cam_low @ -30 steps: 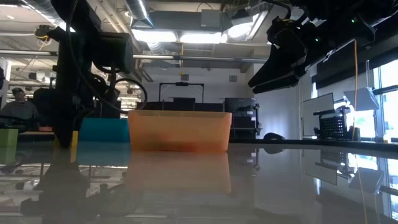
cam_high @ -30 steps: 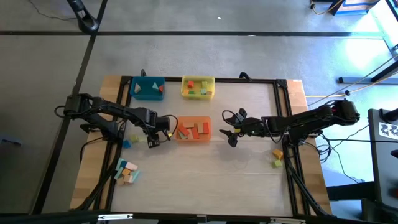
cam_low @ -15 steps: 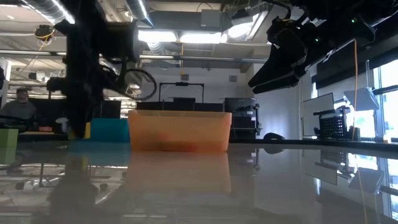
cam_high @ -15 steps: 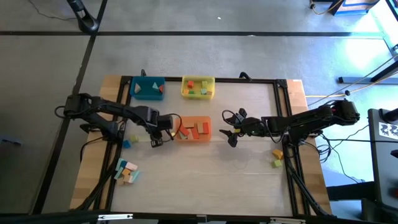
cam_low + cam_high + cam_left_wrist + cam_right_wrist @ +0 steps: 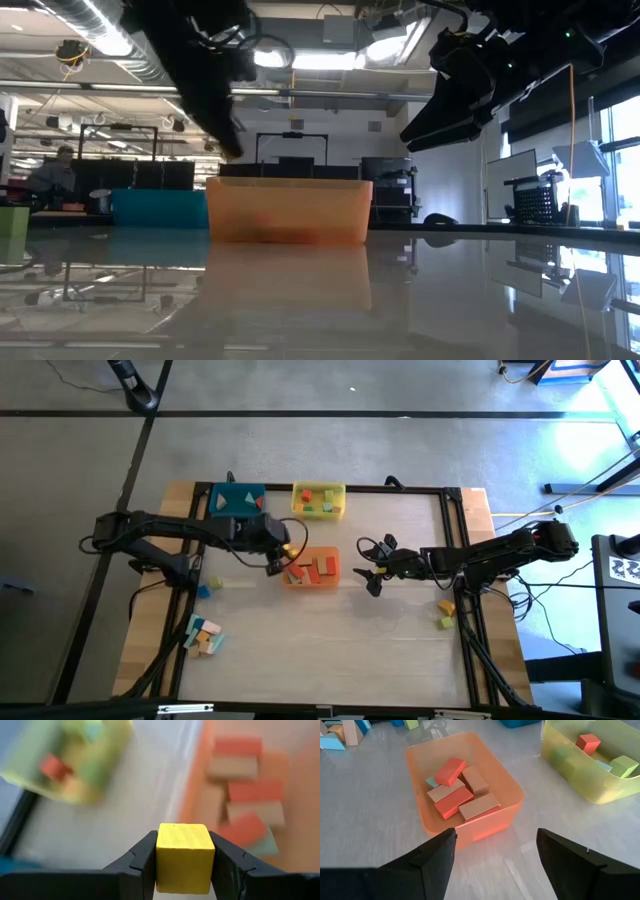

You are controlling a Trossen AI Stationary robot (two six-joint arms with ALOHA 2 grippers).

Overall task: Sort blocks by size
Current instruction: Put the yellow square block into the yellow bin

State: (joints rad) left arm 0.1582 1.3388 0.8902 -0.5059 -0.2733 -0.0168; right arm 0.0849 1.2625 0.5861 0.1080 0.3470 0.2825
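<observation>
My left gripper (image 5: 281, 558) is shut on a yellow wooden cube (image 5: 185, 857), up in the air by the left end of the orange tray (image 5: 312, 567). That tray holds several red and natural-wood blocks (image 5: 460, 790). The yellow tray (image 5: 318, 501) holds small red, green and wood blocks. The blue tray (image 5: 237, 502) holds a few blocks. My right gripper (image 5: 368, 577) hangs open and empty to the right of the orange tray; its fingers also show in its wrist view (image 5: 495, 865). My left gripper pinches the yellow cube by two opposite side faces (image 5: 160, 860) between its two fingers (image 5: 142, 862). The fingers come from above, slanting down. The cube is lifted clear of the table, sitting square between the fingertips.
Loose blocks lie near the table's front left (image 5: 204, 637), one blue block (image 5: 204, 591) sits at the left edge, and a few lie at the right edge (image 5: 446, 613). A black frame (image 5: 452, 540) borders the table. A person sits in the room behind (image 5: 55, 175).
My left gripper has risen from the table left of the orange tray and moved toward the table's right and far edges, to the orange tray's left end. It has shut on the yellow cube, which is now lifted clear of the table.
</observation>
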